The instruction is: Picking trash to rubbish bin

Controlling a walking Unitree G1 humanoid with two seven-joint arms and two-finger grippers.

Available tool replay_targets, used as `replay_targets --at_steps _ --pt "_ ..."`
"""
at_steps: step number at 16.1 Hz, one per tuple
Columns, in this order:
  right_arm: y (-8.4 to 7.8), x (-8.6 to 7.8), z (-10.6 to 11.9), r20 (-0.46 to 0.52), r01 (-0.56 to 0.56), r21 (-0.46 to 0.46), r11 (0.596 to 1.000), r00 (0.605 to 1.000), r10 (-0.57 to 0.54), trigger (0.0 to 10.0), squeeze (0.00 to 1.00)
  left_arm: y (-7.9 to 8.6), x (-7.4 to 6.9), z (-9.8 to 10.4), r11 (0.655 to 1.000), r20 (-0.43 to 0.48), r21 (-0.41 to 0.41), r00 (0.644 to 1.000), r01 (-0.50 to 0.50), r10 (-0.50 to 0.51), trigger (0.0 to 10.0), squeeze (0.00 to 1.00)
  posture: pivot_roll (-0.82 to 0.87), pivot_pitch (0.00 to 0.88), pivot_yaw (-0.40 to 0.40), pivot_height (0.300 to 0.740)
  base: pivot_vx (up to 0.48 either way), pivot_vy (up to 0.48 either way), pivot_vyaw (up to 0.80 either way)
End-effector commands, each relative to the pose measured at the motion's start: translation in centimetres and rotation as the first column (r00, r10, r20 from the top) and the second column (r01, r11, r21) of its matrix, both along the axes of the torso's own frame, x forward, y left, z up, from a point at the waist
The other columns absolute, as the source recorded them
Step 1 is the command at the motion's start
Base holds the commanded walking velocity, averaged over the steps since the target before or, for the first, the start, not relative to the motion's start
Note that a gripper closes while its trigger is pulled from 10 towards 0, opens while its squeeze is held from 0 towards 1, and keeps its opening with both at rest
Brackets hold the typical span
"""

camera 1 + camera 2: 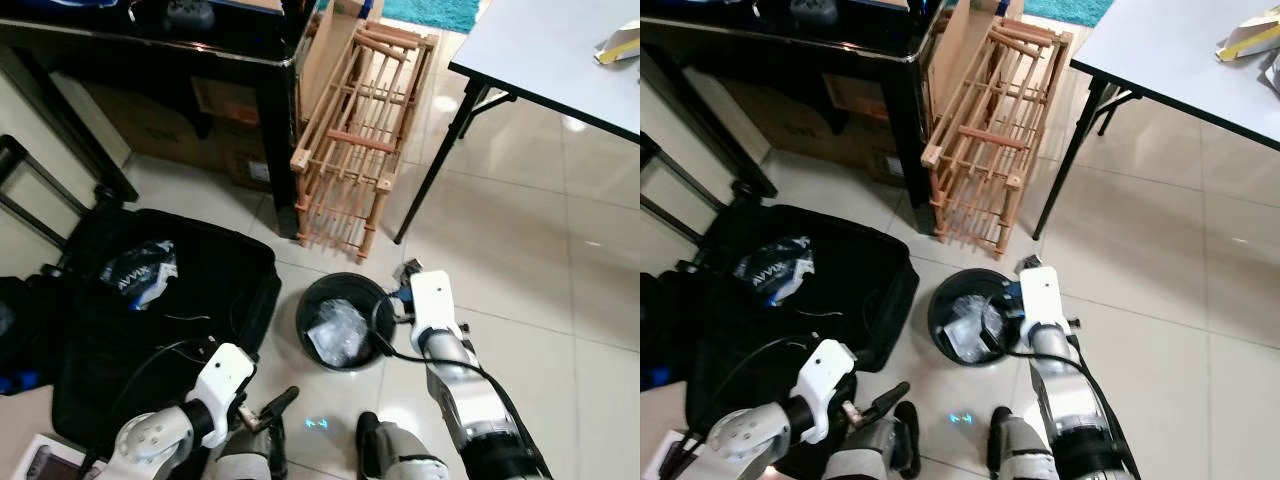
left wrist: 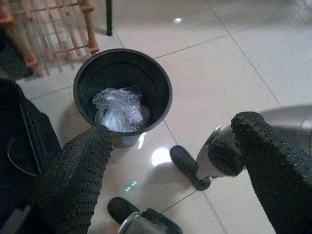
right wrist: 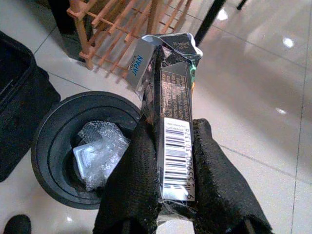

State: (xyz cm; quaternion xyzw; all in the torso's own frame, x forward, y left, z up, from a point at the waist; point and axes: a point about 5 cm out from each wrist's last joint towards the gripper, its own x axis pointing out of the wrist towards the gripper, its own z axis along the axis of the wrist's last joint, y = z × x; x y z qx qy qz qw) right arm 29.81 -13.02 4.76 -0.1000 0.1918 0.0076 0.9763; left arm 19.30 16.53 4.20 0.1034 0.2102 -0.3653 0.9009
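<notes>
The right claw [image 3: 168, 192] is clamped on a crushed black packet [image 3: 171, 122] with a white barcode label, held upright between the two black fingers [image 3: 134, 195]; in the right wrist view the packet stands just beside and above the rim of the round black rubbish bin [image 3: 48, 146], which holds crumpled clear plastic [image 3: 97, 151]; a wooden rack [image 3: 117, 24] lies on the floor beyond the bin, and a black suitcase edge [image 3: 19, 97] sits at the bin's other side.

In the left wrist view the left claw [image 2: 175, 165] hangs with its fingers well apart and nothing between them; the bin [image 2: 161, 95] with the clear plastic [image 2: 119, 107] inside stands on the tiled floor [image 2: 234, 58] past the fingertips, and the rack's legs [image 2: 90, 29] rise beyond it.

In the left eye view the right claw [image 1: 410, 272] reaches out to the right rim of the bin [image 1: 310, 300], the packet [image 1: 407, 270] at its tip; the left claw [image 1: 275, 408] hovers low, near the robot and to the left of the bin; the open suitcase [image 1: 220, 280] lies to the left with a blue-and-white bag [image 1: 140, 272] on it; the rack [image 1: 360, 140] leans against a dark cabinet [image 1: 150, 50] on the far side; a grey table [image 1: 540, 50] stands far right.
</notes>
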Motion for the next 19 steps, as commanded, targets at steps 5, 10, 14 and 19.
replay_targets --at_steps 5,10,14,19 --pt "0.2 0.1 -0.5 -0.015 -0.029 -0.011 1.000 0.999 0.029 10.0 0.00 1.2 -1.4 -1.7 0.998 -0.045 0.051 0.998 -0.048 0.050 10.0 0.00 0.10 0.349 -0.036 0.740 0.000 0.000 0.00" --pt "0.6 0.1 -0.8 -0.024 -0.042 -0.005 0.999 0.999 0.041 10.0 0.00 1.2 -1.6 -1.9 0.997 -0.045 0.046 0.997 -0.057 0.059 10.0 0.00 0.11 0.349 -0.036 0.740 0.000 0.000 0.00" --pt "0.9 -0.1 -2.2 -0.122 0.009 0.073 0.997 0.993 0.000 10.0 0.00 1.1 -1.4 -1.2 0.998 -0.031 0.047 0.999 -0.034 0.036 10.0 0.00 0.12 0.365 -0.023 0.740 0.000 0.000 0.00" --pt "1.1 -0.4 -3.3 -0.185 0.036 0.094 0.995 0.983 -0.018 10.0 0.00 1.0 -1.6 -0.5 0.999 -0.014 0.039 1.000 -0.023 0.023 10.0 0.00 0.13 0.410 -0.004 0.740 0.000 0.000 0.00"
